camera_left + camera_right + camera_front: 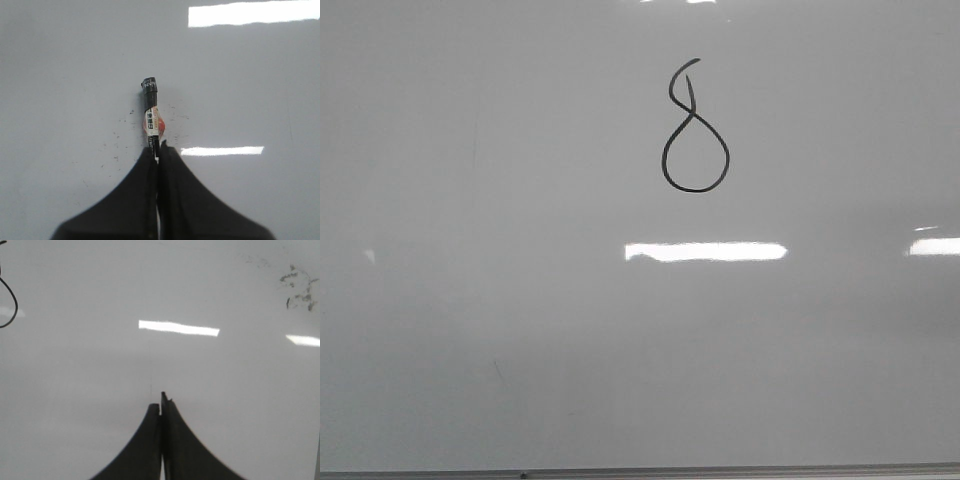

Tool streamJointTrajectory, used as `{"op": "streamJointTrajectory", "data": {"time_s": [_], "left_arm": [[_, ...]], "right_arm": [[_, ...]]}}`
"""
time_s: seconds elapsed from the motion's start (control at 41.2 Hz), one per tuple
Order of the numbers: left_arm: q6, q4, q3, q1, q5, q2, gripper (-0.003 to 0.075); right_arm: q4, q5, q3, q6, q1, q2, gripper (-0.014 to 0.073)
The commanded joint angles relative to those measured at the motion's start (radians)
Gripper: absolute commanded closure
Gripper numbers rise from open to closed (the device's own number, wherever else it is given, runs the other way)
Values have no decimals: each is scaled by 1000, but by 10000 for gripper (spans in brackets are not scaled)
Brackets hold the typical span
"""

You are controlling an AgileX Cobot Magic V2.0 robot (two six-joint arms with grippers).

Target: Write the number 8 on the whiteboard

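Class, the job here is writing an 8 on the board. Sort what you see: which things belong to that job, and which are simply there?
Belongs to the job:
- number 8
- whiteboard
- marker, clamped in the left gripper

Simply there:
- right gripper, shut and empty
- light reflections
- smudges

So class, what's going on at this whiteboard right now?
A two-armed robot is working at a whiteboard. The number 8 is already drawn on it in black, with a big round lower loop and a narrow upper one. The left gripper is shut on a marker, seen against bare board in the left wrist view. The right gripper is shut and holds nothing. Neither arm shows in the front view.
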State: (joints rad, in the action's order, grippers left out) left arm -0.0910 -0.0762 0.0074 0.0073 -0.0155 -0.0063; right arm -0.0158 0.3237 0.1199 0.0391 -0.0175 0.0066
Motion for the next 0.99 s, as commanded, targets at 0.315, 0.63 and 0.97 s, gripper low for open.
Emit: {"op": "streamJointTrajectory", "data": {"time_s": [0.315, 0.63, 0.97], "left_arm": [[8, -5, 13, -3, 82, -13, 741], [8, -5, 13, -3, 82, -13, 741], [8, -5, 13, -3, 82, -13, 741]], "right_arm": [[98, -324, -144, -1, 22, -35, 662], [98, -324, -144, -1, 24, -35, 662], [98, -324, -144, -1, 24, -35, 662]]}}
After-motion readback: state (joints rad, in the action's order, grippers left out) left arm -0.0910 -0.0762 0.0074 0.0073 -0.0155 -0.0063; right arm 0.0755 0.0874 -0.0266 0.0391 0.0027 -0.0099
